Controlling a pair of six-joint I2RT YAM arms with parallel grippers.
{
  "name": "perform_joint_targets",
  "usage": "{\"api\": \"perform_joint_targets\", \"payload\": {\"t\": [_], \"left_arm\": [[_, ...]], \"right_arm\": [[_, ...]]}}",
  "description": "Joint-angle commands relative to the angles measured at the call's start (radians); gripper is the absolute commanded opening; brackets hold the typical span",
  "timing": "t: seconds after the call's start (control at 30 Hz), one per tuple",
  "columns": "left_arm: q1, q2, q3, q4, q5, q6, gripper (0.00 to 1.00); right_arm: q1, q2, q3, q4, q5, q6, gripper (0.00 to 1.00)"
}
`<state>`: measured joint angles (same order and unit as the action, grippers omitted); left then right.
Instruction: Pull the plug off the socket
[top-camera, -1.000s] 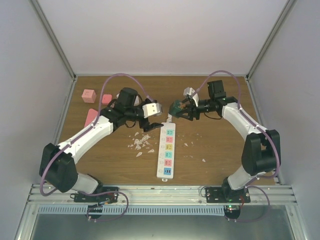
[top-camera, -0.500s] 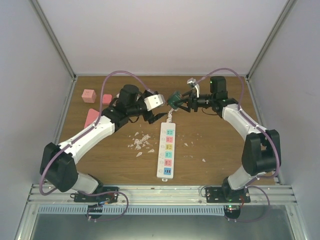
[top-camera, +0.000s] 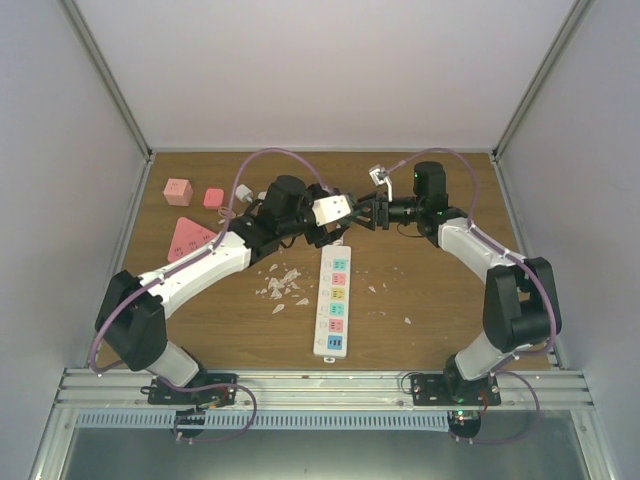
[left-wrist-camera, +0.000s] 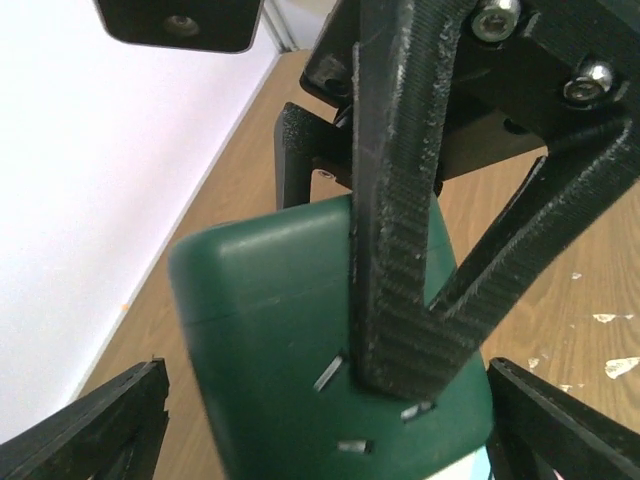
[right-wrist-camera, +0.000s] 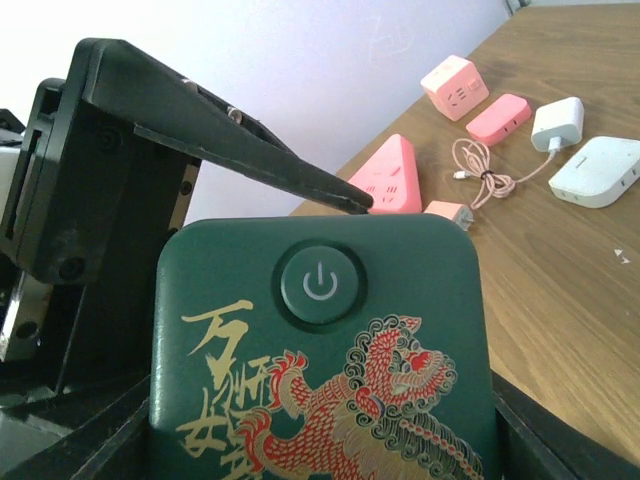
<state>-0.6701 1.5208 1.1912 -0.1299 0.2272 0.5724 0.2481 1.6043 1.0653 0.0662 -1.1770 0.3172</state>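
Note:
The socket, a long white power strip (top-camera: 334, 300) with pastel outlet faces, lies flat on the table with its short white cord toward the grippers. A dark green plug block (right-wrist-camera: 320, 340) with a power button and a red-gold lion sits between the jaws of my right gripper (right-wrist-camera: 320, 440), held above the strip's far end. Its slotted face (left-wrist-camera: 270, 340) fills the left wrist view. My left gripper (left-wrist-camera: 325, 420) stands open astride it, a finger close to each side. The right gripper's finger (left-wrist-camera: 400, 200) lies across that face. In the top view both grippers (top-camera: 350, 220) meet and hide the block.
A pink cube (top-camera: 178, 191), a small pink block (top-camera: 213, 198) and a pink triangle (top-camera: 187, 238) lie at the far left. White crumbs (top-camera: 285, 283) lie left of the strip. The right wrist view shows white adapters (right-wrist-camera: 598, 172) and a coiled cable (right-wrist-camera: 480, 170).
My left gripper has swung right and closed in on the green block. My right gripper has moved left and turned the block toward it. The strip has not moved.

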Motion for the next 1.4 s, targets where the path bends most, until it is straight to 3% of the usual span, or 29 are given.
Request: {"api": "perform_joint_targets", "payload": {"t": [0.0,0.27,0.3,0.4,0.47,0.6,0.83,1.0,1.37], "left_arm": [[-0.032,0.024,0.046,0.088,-0.094,0.020,0.82],[-0.029,0.028,0.045,0.069,-0.101,0.027,0.53],[-0.024,0.026,0.043,0.057,-0.087,0.025,0.49],[0.008,0.018,0.041,0.012,-0.029,0.005,0.42],[0.040,0.013,0.041,-0.026,0.016,-0.011,0.38],[0.104,-0.021,0.006,-0.077,0.092,-0.030,0.34],[0.214,-0.060,-0.074,-0.193,0.164,-0.051,0.32],[0.310,-0.061,-0.096,-0.315,0.174,-0.036,0.34],[0.467,-0.043,-0.143,-0.466,0.257,-0.011,0.35]], "right_arm": [[0.017,-0.006,-0.006,0.082,-0.044,0.061,0.25],[0.019,0.009,-0.011,0.084,-0.048,0.064,0.36],[0.018,0.013,-0.010,0.083,-0.051,0.061,0.44],[0.012,0.023,0.019,0.024,-0.055,0.002,0.81],[0.003,0.035,0.053,-0.052,-0.055,-0.083,0.90],[-0.025,0.057,0.111,-0.241,-0.075,-0.285,0.95],[-0.035,0.112,0.222,-0.651,-0.010,-0.926,1.00],[-0.018,0.150,0.267,-0.870,0.097,-1.263,1.00],[0.085,0.064,0.143,-0.880,0.416,-1.770,1.00]]}}
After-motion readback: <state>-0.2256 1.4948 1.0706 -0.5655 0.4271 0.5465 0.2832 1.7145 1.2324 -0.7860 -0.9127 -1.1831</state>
